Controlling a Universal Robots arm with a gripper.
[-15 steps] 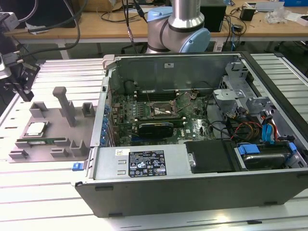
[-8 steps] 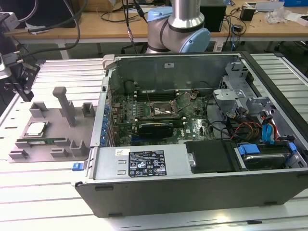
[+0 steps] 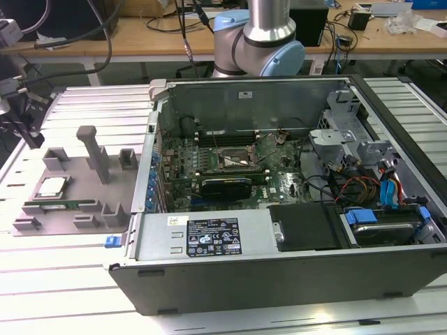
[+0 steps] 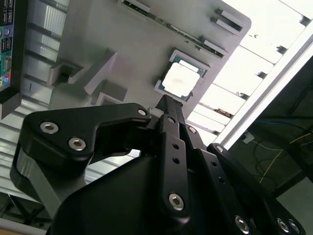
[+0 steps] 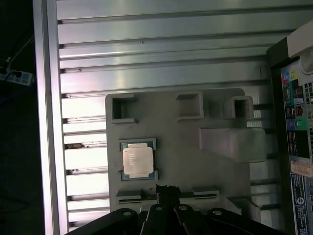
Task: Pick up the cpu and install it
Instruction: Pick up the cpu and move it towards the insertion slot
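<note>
Cpu [image 5: 139, 160] flat in grey tray [image 5: 186, 164] recess — closed gripper [image 5: 164, 188] nearby, apart

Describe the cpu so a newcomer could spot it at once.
Find the open computer case; to the exterior view's left lies a grey fixture tray. The cpu sits in its square pocket: flat, silvery, green-rimmed, unlike the long narrow memory stick beside it.
</note>
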